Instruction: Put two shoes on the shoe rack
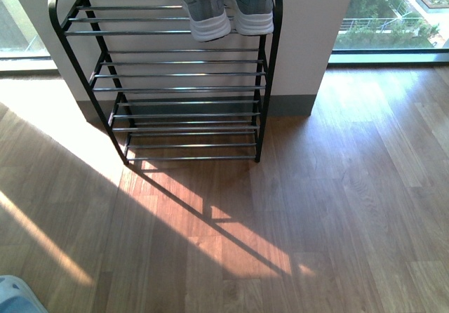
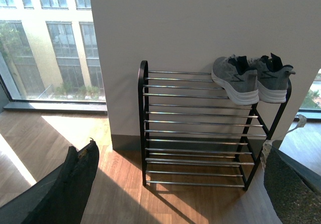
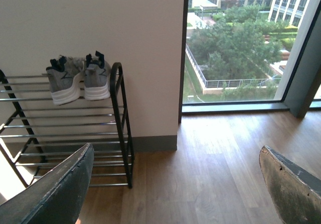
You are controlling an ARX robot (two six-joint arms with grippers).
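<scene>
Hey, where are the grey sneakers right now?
In the front view, the grey sneakers sit side by side on the top tier of the shoe rack, at its right end, overhanging the front bar.

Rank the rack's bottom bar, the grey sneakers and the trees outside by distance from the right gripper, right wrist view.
1. Rack's bottom bar, low, by the right gripper.
2. Grey sneakers, up on the top tier.
3. Trees, far off outdoors.
</scene>
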